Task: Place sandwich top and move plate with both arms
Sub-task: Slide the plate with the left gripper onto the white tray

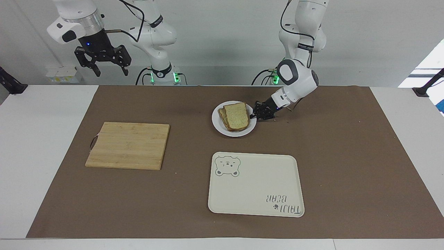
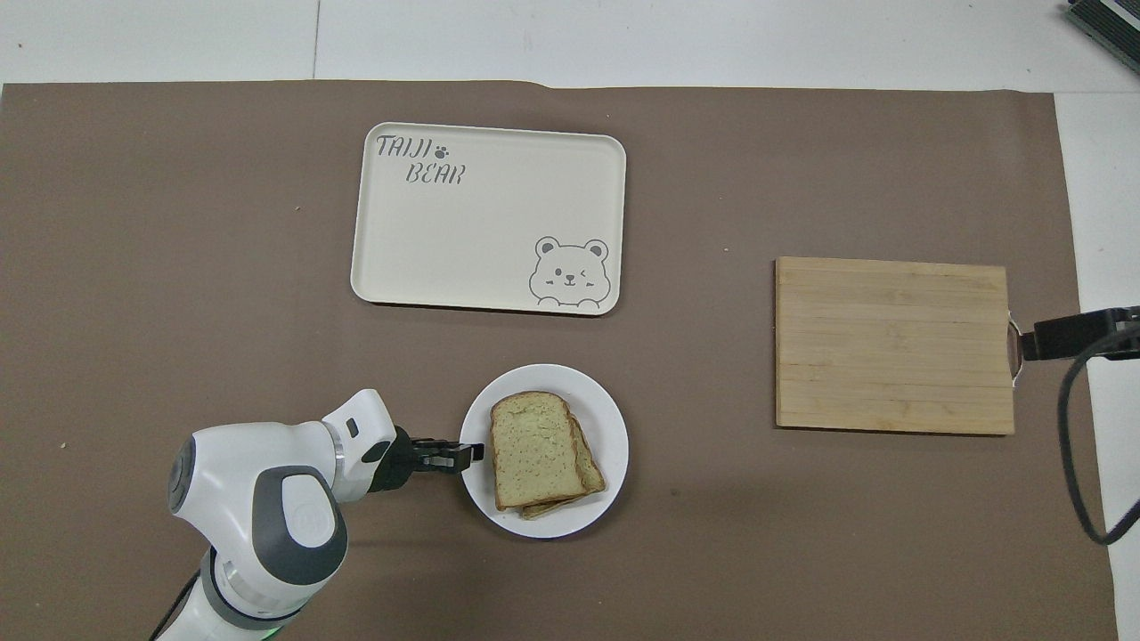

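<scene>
Sandwich top: plain bread slice lying flat on a second slice, slightly askew, both on the plate.
Plate: small, round, white; on the brown mat, toward the middle of the table, nearer to the robots than the tray and toward the left arm's end from the cutting board.
Left end effector: low at the plate's rim on the side toward the left arm's end; its fingertips reach over the rim edge in the overhead view. The fingers look drawn close about the rim, but whether they actually pinch it cannot be told.
Right end effector: raised high above the right arm's end of the table, fingers spread wide, holding nothing; this arm waits.
Tray: cream, rectangular, with a bear drawing and lettering; farther from the robots than the plate, apart from it.
Cutting board: bare wood, flat on the mat toward the right arm's end, well apart from the plate.
</scene>
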Robot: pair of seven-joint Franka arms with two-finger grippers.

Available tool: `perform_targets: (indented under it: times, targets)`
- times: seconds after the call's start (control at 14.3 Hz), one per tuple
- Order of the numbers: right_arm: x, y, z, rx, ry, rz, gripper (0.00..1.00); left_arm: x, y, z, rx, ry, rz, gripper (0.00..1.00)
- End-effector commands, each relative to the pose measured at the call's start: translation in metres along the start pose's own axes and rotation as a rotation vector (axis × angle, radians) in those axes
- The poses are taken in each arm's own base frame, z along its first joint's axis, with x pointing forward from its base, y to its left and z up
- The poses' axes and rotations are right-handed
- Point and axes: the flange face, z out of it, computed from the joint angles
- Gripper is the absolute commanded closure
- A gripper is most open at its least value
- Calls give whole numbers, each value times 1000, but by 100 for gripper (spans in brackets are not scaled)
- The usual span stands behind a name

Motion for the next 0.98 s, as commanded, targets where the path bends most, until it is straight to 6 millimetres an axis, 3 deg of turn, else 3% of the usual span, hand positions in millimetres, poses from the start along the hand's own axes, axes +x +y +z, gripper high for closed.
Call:
perform_targets:
  times: [0.0,0.07,0.14,0.42,0.56,0.7,0.91]
  targets:
    - [1,1,-1,-1,11,-19,0,-9,4,2,-1,9,18,91]
    - [0,1,-1,-1,11,-19,0,-9,4,2,-4,6,17,99]
    - [1,1,0,1,10,-19,0,-10,4,3,-9,0,18,100]
    - [0,1,-1,1,11,-14,0,-2,5,0,-75,-34,56,100]
    - [1,0,-1,1,14,-14,0,11,-8,-14,-101,-28,70,100]
    - [5,-1,-1,-2,36,-22,0,39,-16,-29,-142,-68,91,100]
    - [5,2,0,-2,34,-17,0,96,-42,-74,-189,-110,114,100]
